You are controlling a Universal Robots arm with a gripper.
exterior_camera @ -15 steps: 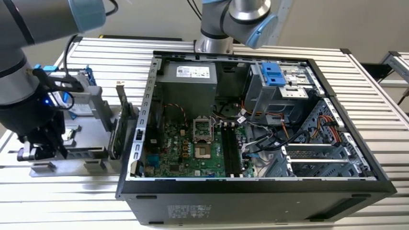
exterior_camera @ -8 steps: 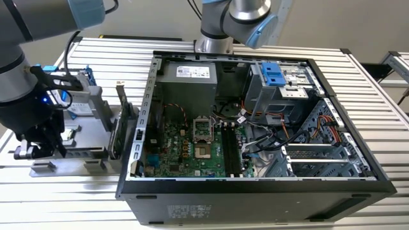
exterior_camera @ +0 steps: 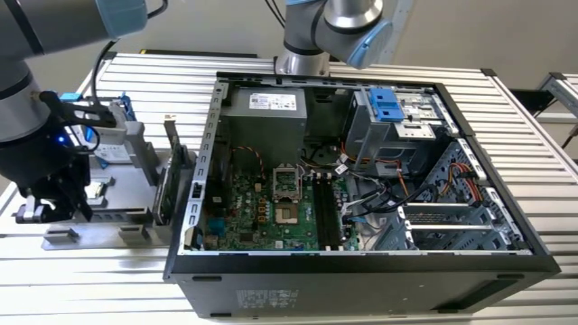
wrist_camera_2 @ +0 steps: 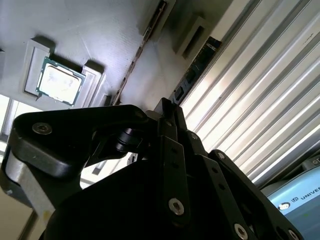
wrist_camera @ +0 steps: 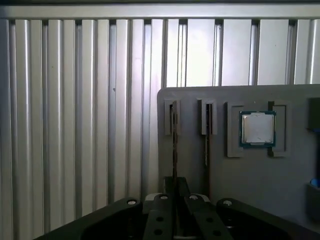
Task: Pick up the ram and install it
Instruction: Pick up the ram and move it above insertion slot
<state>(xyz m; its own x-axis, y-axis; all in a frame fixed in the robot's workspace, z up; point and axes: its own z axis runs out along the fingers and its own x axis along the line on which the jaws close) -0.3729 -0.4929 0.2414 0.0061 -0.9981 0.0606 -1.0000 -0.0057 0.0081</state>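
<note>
Ribbed metal surface [wrist_camera: 75,125] carrying a grey holder tray [wrist_camera: 260,185], with my claw [wrist_camera: 175,182] down at the tray.
My claw looks pressed together on the ram [wrist_camera: 174,145], which is held on edge above a tray slot and runs straight out from my fingertips. A second thin stick [wrist_camera: 206,147] sits in the next slot just beside it, and a square processor chip [wrist_camera: 257,128] lies further off that way. Well apart from my claw stands the open computer case [exterior_camera: 361,271].
</note>
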